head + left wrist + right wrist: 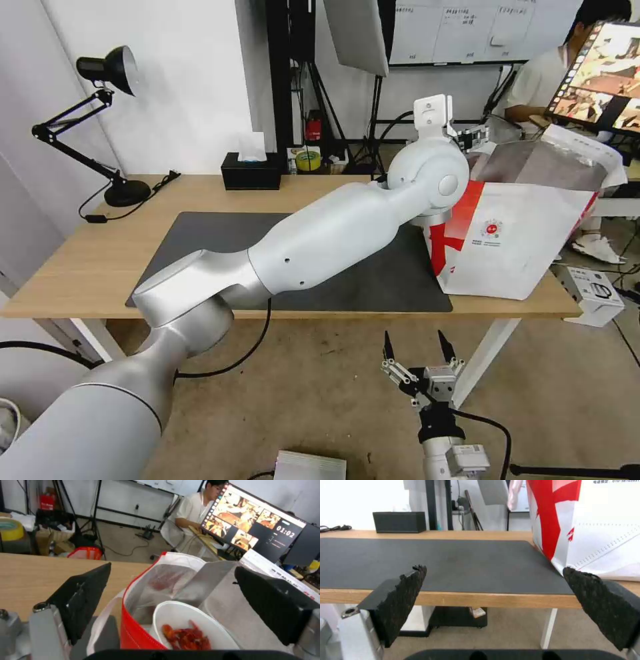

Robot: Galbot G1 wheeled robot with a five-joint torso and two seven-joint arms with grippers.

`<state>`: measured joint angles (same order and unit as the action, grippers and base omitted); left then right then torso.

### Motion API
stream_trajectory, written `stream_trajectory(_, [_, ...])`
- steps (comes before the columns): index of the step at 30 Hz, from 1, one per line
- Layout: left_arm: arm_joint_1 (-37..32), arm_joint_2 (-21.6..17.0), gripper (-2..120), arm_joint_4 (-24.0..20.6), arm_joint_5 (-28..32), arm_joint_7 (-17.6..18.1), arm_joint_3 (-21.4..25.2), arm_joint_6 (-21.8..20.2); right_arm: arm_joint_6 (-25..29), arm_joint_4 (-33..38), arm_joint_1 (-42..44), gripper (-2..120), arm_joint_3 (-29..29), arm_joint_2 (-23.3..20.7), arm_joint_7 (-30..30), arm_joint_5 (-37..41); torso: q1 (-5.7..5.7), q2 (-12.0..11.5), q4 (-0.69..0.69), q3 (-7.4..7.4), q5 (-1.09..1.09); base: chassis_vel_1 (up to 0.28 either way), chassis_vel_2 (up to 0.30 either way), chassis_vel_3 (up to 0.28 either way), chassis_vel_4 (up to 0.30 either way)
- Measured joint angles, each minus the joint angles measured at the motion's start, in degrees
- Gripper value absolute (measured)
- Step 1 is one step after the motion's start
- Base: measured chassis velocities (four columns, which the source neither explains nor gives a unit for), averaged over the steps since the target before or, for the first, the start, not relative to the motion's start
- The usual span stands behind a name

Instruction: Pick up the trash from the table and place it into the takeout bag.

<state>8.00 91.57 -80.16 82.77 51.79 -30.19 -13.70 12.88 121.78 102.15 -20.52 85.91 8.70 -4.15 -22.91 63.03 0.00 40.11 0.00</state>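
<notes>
Nearest to the robot, the right gripper [419, 349] is waiting low in front of the counter [80, 267], a little above the height of its top, with its fingers [403, 590] standing wide apart and holding nothing. On the counter, the dark-grey mat [373, 283] is lying bare, and the black tissue box [251, 171] is standing at the far edge. The left arm is reaching across the mat toward the far right, where the takeout bag [513, 253] is standing on the counter's right end. The left gripper [173, 605] is hovering over the open mouth of the bag, fingers [83, 597] spread apart and empty. Inside the bag, against the silver lining, the white bowl [186, 620] with red crayfish shells [186, 637] is sitting somewhat tilted. The bowl looks like thin, light, rather stiff plastic with a smooth, slippery wall, so I think the rim is the best place to take hold, and it should stay level or the loose shells could fall out. The bag is soft and could lean if pushed. No other trash is showing on the counter.
</notes>
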Motion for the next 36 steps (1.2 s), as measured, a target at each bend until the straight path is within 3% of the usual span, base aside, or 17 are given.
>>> stream_trajectory(8, [-2.7,-0.3,100,-1.5,-4.7,-0.7,2.6,-2.6,0.0,0.0,0.0,100,0.0,0.0,0.0,0.0,0.00,0.0,0.00,0.00,0.00,0.000,0.000,0.000,0.000])
stream_trajectory(13, [-4.7,-1.9,100,-2.7,-9.6,-5.8,3.4,-3.4,0.0,0.0,0.0,100,0.0,0.0,0.0,0.0,0.00,0.0,-0.02,0.00,0.00,0.000,0.000,0.000,0.000])
stream_trajectory(16, [-6.6,-6.6,100,-4.7,-15.1,-12.1,3.3,-3.4,0.0,0.0,0.0,100,0.0,0.0,0.0,0.0,0.00,0.0,0.00,0.00,-0.01,0.000,0.000,0.000,0.000])
stream_trajectory(17, [-6.6,-6.6,100,-4.7,-15.1,-12.1,3.3,-3.4,0.0,0.0,0.0,100,0.0,0.0,0.0,0.0,0.00,0.0,0.00,0.00,-0.01,0.000,0.000,0.000,0.000])
stream_trajectory(19, [-8.6,-10.6,100,-6.5,-19.0,-16.8,4.0,-3.6,0.0,0.0,0.0,100,0.0,0.0,0.0,0.0,0.00,0.0,0.02,0.00,-0.03,0.000,0.000,0.000,0.000])
stream_trajectory(20, [-8.6,-10.6,100,-6.5,-19.0,-16.8,4.0,-3.6,0.0,0.0,0.0,100,0.0,0.0,0.0,0.0,0.00,0.0,0.02,0.00,-0.03,0.000,0.000,0.000,0.000])
stream_trajectory(23, [-11.8,-17.0,100,-8.8,-29.0,-25.1,4.8,-3.8,0.0,0.0,0.0,100,0.0,0.0,0.0,0.0,0.00,0.0,0.00,0.00,-0.03,0.000,0.000,0.000,0.000])
stream_trajectory(28, [-15.0,-21.6,100,-10.9,-34.2,-29.0,6.0,-3.8,0.0,0.0,0.0,100,0.0,0.0,0.0,0.0,0.00,0.0,0.02,0.00,-0.03,0.000,0.000,0.000,0.000])
stream_trajectory(31, [-20.5,-26.3,100,-13.9,-38.6,-31.4,10.7,-3.7,0.0,0.0,0.0,100,0.0,0.0,0.0,0.0,0.00,0.0,0.00,0.00,-0.02,0.000,0.000,0.000,0.000])
stream_trajectory(36, [-25.8,-29.9,100,-16.9,-39.9,-32.3,15.8,-3.9,0.0,0.0,0.0,100,0.0,0.0,0.0,0.0,0.00,0.0,0.00,0.00,-0.02,0.000,0.000,0.000,0.000])
